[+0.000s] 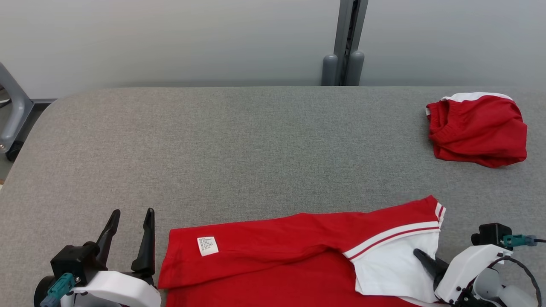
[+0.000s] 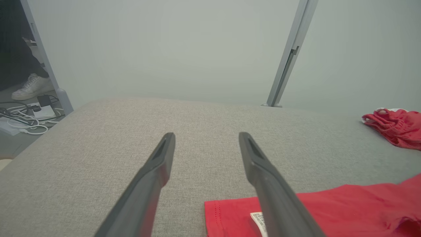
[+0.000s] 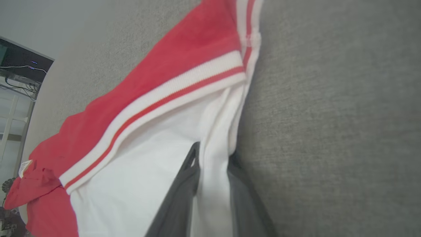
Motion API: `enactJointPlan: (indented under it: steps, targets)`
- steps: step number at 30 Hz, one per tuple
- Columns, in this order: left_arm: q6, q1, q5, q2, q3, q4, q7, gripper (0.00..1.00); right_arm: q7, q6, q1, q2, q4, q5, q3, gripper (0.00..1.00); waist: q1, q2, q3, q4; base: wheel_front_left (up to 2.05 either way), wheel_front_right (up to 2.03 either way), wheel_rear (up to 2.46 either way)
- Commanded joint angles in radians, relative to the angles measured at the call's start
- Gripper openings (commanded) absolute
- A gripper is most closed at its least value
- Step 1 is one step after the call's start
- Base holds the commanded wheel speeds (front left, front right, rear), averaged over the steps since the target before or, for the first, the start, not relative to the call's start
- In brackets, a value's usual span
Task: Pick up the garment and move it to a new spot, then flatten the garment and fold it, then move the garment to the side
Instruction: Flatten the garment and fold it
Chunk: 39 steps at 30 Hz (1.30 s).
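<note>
The garment [image 1: 298, 251], a red shirt with a white side panel and a white-and-red striped band, lies spread along the near edge of the grey table [image 1: 256, 140]; a white label [image 1: 207, 246] shows near its left end. My right gripper [image 1: 420, 256] reaches in from the lower right. In the right wrist view its two dark fingers pinch a fold of the garment's white edge [image 3: 213, 164], so the right gripper [image 3: 213, 151] is closing on it. My left gripper [image 1: 130, 217] stands open just left of the garment's left end [image 2: 296, 210], and nothing lies between the left gripper's [image 2: 207, 135] fingers.
A second red garment [image 1: 477, 130], bunched, lies at the table's far right, also seen as a red heap [image 2: 394, 126]. A grey post [image 1: 347, 42] rises behind the table. Off the table's left side are cables [image 2: 23, 115] and a person's white shoe [image 2: 31, 87].
</note>
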Motion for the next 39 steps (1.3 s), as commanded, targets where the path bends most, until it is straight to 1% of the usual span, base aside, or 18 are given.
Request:
enactJointPlan:
  steps: [1, 10, 17, 19, 23, 26, 30, 32, 34, 39]
  targets:
    - [-0.007, 0.016, 0.007, 0.001, 0.008, 0.004, -0.003, 1.0, 0.014, 0.0, 0.025, 0.017, -0.002, -0.006, 0.01, 0.0, 0.0, -0.0001, 0.0, 0.0, 0.0, 0.0, 0.0]
    - [-0.034, 0.02, 0.023, -0.024, 0.034, 0.026, -0.003, 1.0, -0.001, 0.0, 0.011, -0.029, -0.046, -0.021, -0.044, 0.0, 0.0, -0.0001, 0.0, -0.01, 0.0, 0.0, 0.0]
    - [-0.051, 0.018, 0.04, -0.034, 0.049, 0.033, -0.003, 1.0, -0.011, 0.0, -0.034, -0.094, -0.044, -0.044, -0.115, 0.0, 0.0, -0.0001, 0.003, -0.031, 0.0, 0.0, 0.0]
    - [-0.051, 0.018, 0.042, -0.036, 0.051, 0.033, -0.003, 1.0, -0.014, 0.0, -0.041, -0.101, -0.043, -0.049, -0.125, 0.0, 0.0, -0.0001, 0.004, -0.033, 0.0, 0.0, 0.0]
    - [-0.061, 0.018, 0.048, -0.041, 0.059, 0.037, -0.003, 1.0, -0.018, 0.0, -0.067, -0.144, -0.043, -0.079, -0.169, 0.0, 0.0, -0.0001, 0.009, -0.04, 0.0, 0.0, 0.0]
    - [-0.065, 0.018, 0.053, -0.044, 0.061, 0.041, -0.003, 1.0, -0.012, 0.0, -0.078, -0.158, -0.059, -0.093, -0.196, 0.0, 0.0, -0.0001, 0.01, -0.042, 0.0, 0.0, 0.0]
    - [-0.072, 0.019, 0.053, -0.05, 0.061, 0.049, -0.003, 1.0, 0.0, 0.0, -0.058, -0.169, -0.147, -0.1, -0.209, 0.0, 0.0, -0.0001, 0.004, -0.038, 0.0, 0.0, 0.0]
    - [-0.075, 0.023, 0.052, -0.053, 0.06, 0.053, -0.003, 1.0, 0.011, 0.0, -0.035, -0.172, -0.215, -0.096, -0.214, 0.0, 0.0, -0.0001, -0.003, -0.034, 0.0, 0.0, 0.0]
    - [-0.078, 0.028, 0.05, -0.053, 0.061, 0.059, -0.002, 1.0, 0.023, 0.0, -0.014, -0.185, -0.288, -0.116, -0.217, 0.0, 0.0, -0.0001, -0.008, -0.03, 0.0, 0.0, 0.0]
    - [-0.08, 0.034, 0.048, -0.051, 0.062, 0.065, -0.002, 1.0, 0.075, 0.0, 0.043, -0.192, -0.463, -0.17, -0.236, 0.0, 0.0, -0.0001, -0.022, -0.015, 0.0, 0.0, 0.0]
